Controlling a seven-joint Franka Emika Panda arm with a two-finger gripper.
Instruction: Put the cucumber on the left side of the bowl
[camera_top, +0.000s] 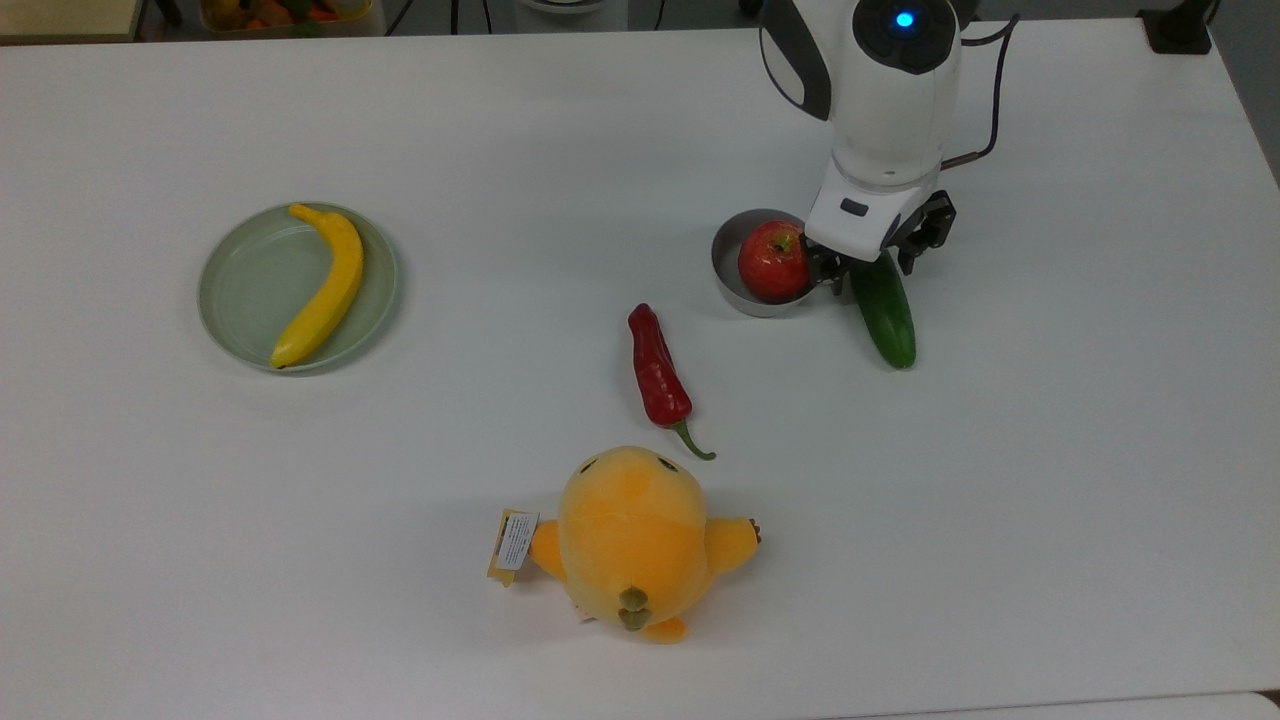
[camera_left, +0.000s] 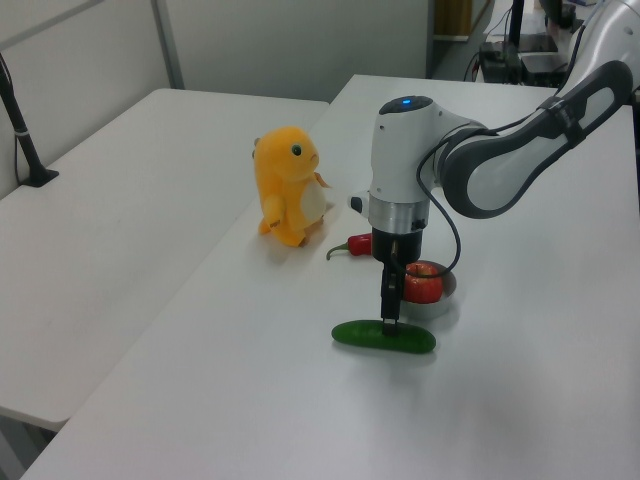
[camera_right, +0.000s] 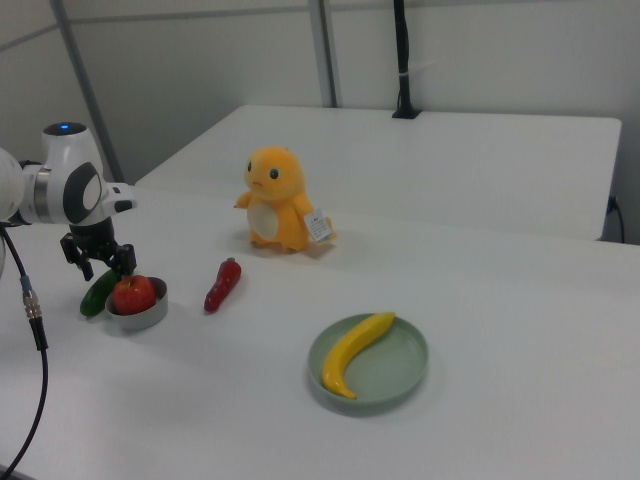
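Observation:
The dark green cucumber (camera_top: 886, 315) lies flat on the white table, just off the top view's right of the small grey bowl (camera_top: 722, 262), which holds a red apple (camera_top: 775, 262). My gripper (camera_top: 872, 255) stands over the cucumber's middle, open, with one finger on each side and not gripping it. In the left view the cucumber (camera_left: 384, 337) rests in front of the bowl (camera_left: 447, 288), and the gripper (camera_left: 390, 305) hangs just above its middle. In the right view the cucumber (camera_right: 97, 295) lies at the left of the bowl (camera_right: 135, 318), below the gripper (camera_right: 98, 256).
A red chili pepper (camera_top: 657, 375) lies at the top view's lower left of the bowl. An orange plush toy (camera_top: 632, 540) stands nearer the front edge. A pale green plate (camera_top: 240, 300) with a banana (camera_top: 322, 285) sits at the top view's far left.

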